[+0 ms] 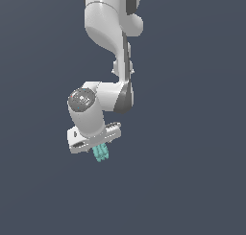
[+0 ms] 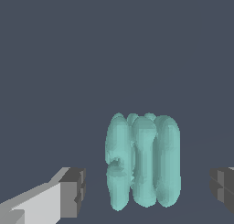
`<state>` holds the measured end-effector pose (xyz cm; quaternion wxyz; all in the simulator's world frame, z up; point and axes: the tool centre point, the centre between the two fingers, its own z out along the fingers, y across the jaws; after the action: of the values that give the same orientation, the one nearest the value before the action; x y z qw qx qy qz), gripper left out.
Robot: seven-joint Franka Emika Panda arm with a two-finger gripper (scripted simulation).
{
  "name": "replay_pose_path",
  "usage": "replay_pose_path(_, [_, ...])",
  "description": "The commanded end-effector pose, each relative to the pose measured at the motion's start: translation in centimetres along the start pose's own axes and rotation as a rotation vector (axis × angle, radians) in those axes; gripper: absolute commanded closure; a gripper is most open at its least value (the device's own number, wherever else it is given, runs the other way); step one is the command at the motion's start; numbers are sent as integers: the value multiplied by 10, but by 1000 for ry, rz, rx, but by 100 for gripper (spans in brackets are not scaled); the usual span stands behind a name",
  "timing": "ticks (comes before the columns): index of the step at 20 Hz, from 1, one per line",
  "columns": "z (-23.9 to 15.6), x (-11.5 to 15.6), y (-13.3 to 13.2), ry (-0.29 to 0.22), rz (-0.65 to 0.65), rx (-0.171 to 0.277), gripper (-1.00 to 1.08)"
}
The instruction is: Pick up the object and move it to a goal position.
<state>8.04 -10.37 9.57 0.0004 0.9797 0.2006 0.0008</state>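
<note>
Gripper (image 1: 99, 150) hangs from the white arm (image 1: 108, 28), wrist bent toward seven o'clock in the exterior view. Its fingers (image 2: 72, 192) stand spread, with open space between each dark pad and the object (image 2: 142, 160). The teal, ridged object sits between the two pads, touching neither; in the exterior view it peeks out at six o'clock beneath the gripper's body, against a plain slate ground.

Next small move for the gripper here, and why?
Probably lower the open jaws further toward the object. In the wrist view the teal object sits between the two dark fingertips, with open gaps on both sides, so the gripper is not yet holding it. The object lies nearer one fingertip than the other, so a slight centring shift first may help. In the exterior view the object shows just below the gripper.
</note>
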Motion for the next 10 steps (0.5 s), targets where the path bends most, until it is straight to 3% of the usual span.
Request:
replay_pose_path(1, [12, -1, 0, -1, -1, 1, -92])
replay_pose_path(10, [42, 0, 0, -1, -3, 1, -92])
